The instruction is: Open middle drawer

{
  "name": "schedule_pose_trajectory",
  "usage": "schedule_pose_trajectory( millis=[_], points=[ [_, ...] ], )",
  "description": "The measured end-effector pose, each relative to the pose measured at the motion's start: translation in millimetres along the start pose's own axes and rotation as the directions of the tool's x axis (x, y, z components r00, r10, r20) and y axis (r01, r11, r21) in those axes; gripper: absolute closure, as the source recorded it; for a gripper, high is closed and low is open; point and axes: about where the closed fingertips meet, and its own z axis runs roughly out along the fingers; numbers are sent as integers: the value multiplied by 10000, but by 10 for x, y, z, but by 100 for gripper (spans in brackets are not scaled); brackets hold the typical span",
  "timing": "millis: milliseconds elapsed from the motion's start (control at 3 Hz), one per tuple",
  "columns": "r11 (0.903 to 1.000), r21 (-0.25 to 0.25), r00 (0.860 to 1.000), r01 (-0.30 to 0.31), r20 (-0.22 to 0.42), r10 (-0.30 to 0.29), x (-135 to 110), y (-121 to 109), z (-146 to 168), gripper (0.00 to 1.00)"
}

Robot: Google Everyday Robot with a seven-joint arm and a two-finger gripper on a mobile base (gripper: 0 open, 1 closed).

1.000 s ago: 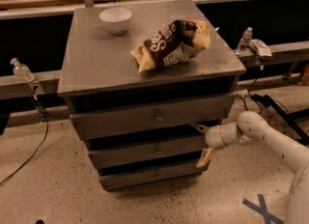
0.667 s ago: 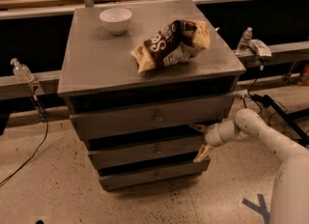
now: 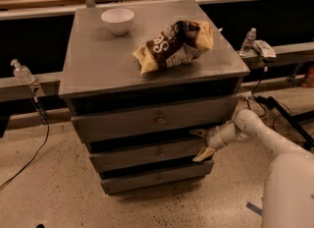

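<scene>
the gripper (image 3: 201,144) is reaching in from the right on a white arm (image 3: 267,141), and its jaws are standing spread, one tip higher and one lower. the middle drawer (image 3: 142,156) is lying just left of the jaws, its right end meeting them; the upper tip is sitting in the dark gap over that front and the lower tip is lying against its right edge. its small round knob (image 3: 158,153) is sitting well to the left of the jaws, with nothing covering it. directly above the jaws the taller top drawer (image 3: 147,120) is overhanging, and below them the slim bottom drawer (image 3: 154,178) is showing. up on the desk (image 3: 98,70), well above the jaws, a crumpled chip bag (image 3: 174,45) and a white bowl (image 3: 117,20) are resting apart from each other. a water bottle (image 3: 248,41) is standing on the rail above and right of the jaws, and another bottle (image 3: 22,72) is standing far to the left.
</scene>
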Motion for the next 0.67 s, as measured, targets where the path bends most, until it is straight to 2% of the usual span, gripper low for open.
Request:
schedule_pose_trajectory(
  millis=[333, 667],
  points=[
    [10000, 0, 10000, -1, 1, 1, -16, -5, -16, 26],
    [9991, 135, 9983, -413, 410, 407, -4, 333, -47, 30]
  ],
)
